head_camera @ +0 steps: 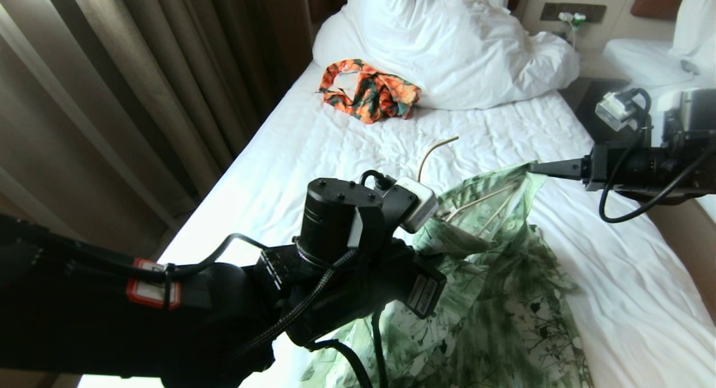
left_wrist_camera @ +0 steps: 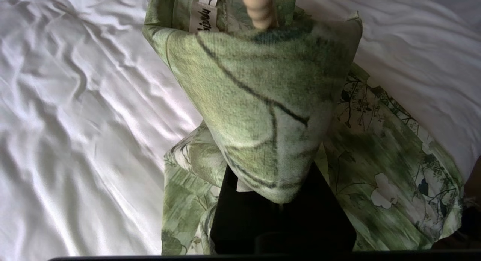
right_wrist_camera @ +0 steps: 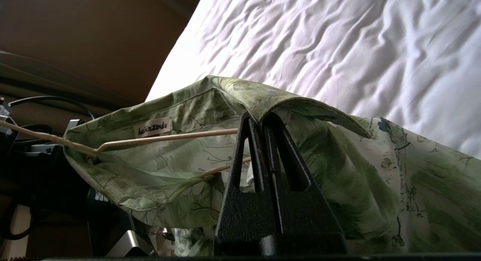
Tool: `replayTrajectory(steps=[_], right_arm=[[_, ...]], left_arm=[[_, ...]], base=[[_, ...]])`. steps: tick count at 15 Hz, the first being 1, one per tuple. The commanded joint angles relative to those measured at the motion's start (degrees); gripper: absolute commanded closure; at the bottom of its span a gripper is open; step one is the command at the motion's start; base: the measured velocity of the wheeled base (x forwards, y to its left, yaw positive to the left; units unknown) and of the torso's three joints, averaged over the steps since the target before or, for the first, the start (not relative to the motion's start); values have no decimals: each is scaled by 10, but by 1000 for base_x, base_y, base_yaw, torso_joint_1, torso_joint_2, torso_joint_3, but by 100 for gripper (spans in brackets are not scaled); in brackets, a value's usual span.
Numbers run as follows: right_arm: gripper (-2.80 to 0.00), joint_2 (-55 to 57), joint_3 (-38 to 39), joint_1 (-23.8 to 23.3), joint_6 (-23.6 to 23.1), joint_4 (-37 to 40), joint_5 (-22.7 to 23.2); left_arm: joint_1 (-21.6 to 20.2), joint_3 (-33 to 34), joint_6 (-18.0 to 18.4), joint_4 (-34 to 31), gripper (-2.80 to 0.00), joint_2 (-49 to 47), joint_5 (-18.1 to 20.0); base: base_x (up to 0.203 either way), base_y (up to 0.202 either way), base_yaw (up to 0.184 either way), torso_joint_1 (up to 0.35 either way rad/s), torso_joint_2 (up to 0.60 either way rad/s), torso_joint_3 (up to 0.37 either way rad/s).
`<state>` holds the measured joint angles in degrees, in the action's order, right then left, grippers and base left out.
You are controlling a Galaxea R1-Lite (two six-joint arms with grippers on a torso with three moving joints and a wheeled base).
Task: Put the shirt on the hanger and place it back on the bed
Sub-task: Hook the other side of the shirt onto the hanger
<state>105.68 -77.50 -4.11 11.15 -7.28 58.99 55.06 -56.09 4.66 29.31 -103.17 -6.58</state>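
Between both claws [right_wrist_camera: 259, 120]: shirt [head_camera: 503, 298] pinched, hanger [head_camera: 481, 206] inside

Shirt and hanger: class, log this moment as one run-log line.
shirt: held above bed | hanger: inside collar | left gripper: shut on shirt | right gripper: shut on shirt

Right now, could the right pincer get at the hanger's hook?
Probably not: the right pincer is shut on the shirt collar, and the hanger hook rises beyond the left pincer.

Daylight glares off my bed [head_camera: 313, 153] sheet, brightest along its left edge. My left arm sits in deep shadow; left-wrist shirt [left_wrist_camera: 263, 103] fabric blurs close up.
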Motion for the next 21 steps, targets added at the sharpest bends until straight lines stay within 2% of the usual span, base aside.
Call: replayTrajectory(steps=[1,5,7,12,15,21], right_arm=[[0,-19,7,1,0,-3,5],[0,-30,8,-4,0,-4,5],[0,-39,9,-5,0,-4,5],[0,-54,16,-5,0,-4,7],[0,-71,30,3,0,-4,24],[0,-119,55,23,0,-4,28]], left_arm=[[20,-20,-1,-5,0,-2,0],[71,-53,-9,-29,0,-21,0],[81,-59,-13,-29,0,-35,1],[71,-13,-18,-26,0,-23,0],[74,-32,-19,-24,0,-37,0],[80,-55,-29,47,0,-90,2]], base=[[0,0,0,0,0,0],[0,0,0,0,0,0],[0,0,0,0,0,0],[0,0,0,0,0,0],[0,0,0,0,0,0],[0,0,0,0,0,0]])
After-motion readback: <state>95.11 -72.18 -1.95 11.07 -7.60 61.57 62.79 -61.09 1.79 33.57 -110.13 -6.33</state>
